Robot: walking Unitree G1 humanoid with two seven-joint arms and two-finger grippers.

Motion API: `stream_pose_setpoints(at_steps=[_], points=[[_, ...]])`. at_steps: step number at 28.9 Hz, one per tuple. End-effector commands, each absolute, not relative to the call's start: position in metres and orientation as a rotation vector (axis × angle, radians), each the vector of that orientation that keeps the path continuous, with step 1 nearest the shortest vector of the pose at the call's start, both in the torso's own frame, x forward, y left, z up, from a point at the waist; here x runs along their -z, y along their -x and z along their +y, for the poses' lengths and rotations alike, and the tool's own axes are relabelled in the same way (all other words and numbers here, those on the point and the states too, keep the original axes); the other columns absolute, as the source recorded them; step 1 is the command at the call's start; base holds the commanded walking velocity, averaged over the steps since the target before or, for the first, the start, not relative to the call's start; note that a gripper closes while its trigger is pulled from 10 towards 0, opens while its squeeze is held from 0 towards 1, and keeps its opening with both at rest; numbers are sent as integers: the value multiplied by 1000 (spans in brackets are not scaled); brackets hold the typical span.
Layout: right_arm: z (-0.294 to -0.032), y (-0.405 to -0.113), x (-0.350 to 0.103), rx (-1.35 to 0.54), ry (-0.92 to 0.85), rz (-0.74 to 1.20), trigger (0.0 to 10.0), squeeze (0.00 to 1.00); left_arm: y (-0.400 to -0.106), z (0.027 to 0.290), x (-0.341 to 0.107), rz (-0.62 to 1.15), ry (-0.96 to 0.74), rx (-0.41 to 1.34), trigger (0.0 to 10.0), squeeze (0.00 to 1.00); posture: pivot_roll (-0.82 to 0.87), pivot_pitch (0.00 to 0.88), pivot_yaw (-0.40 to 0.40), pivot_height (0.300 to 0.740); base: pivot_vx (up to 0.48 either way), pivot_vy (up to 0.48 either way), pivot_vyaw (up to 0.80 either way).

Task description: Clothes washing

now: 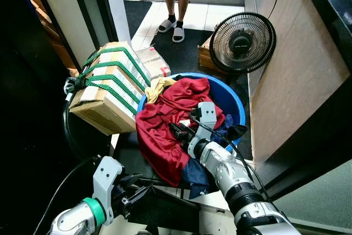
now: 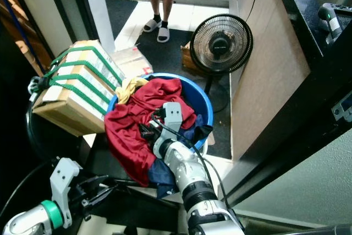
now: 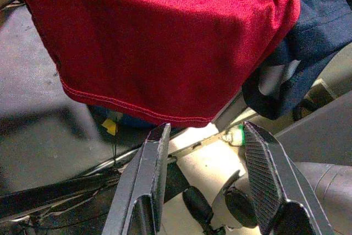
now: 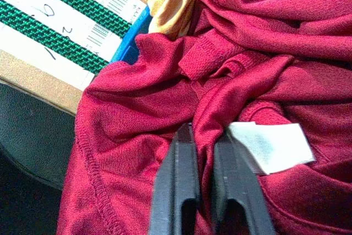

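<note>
Right wrist view is showing the right claw (image 4: 204, 152) pinching a fold of the red garment (image 1: 165, 130) draping over the blue basin (image 1: 234, 100). Left claw (image 3: 212, 163) is hovering spread below the hem. Lifting could be dragging the navy cloth (image 1: 195, 174) out too.

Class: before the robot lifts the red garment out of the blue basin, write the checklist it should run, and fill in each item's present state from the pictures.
1. Right gripper shut on a fold of the red garment: ok; the wrist view shows cloth pinched between its fingers.
2. Left gripper free to help: ok; open, below the garment's hanging hem, holding nothing.
3. Garment free of other laundry: cannot tell; a navy item and a yellow cloth lie against it.
4. Blue basin steady: cannot tell; its base is hidden.
5. Lift path: not ok; the strapped cardboard box and the fan stand close.
6. Person at a distance: ok.
</note>
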State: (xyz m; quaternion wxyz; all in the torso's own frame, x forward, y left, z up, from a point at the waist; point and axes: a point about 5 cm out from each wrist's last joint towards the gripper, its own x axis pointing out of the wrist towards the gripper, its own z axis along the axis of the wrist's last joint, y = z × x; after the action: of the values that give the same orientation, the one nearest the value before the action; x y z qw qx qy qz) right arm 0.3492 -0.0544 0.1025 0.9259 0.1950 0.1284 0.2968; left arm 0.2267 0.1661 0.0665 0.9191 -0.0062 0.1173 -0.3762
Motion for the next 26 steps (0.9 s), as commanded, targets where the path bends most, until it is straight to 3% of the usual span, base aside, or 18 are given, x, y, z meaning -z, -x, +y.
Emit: stream_pose_setpoints(at_steps=[1,11,14,17,21,25,26], points=[[-47,-336,-80,-626,-446,362,0,0,-221,167,-61,274,19,778,10000,0,100,132,69,740,0,0,0],[-40,-342,-104,-730,-464,284,0,0,-228,169,-64,252,25,758,10000,0,107,107,49,740,0,0,0],[-34,-348,-142,-806,-539,166,0,0,-232,172,-67,224,32,714,10000,0,121,84,22,740,0,0,0],[-35,-357,-209,-878,-575,-33,0,0,-236,173,-70,183,88,654,10000,0,91,73,23,740,0,0,0],[-38,-361,-234,-880,-587,-112,0,0,-238,172,-72,170,103,648,10000,0,96,68,13,740,0,0,0],[-55,-371,-286,-843,-626,-282,0,0,-244,170,-80,127,125,633,10000,0,99,57,6,740,0,0,0],[-69,-377,-317,-800,-653,-385,0,0,-248,170,-85,101,127,623,10000,0,103,53,-1,740,0,0,0]])
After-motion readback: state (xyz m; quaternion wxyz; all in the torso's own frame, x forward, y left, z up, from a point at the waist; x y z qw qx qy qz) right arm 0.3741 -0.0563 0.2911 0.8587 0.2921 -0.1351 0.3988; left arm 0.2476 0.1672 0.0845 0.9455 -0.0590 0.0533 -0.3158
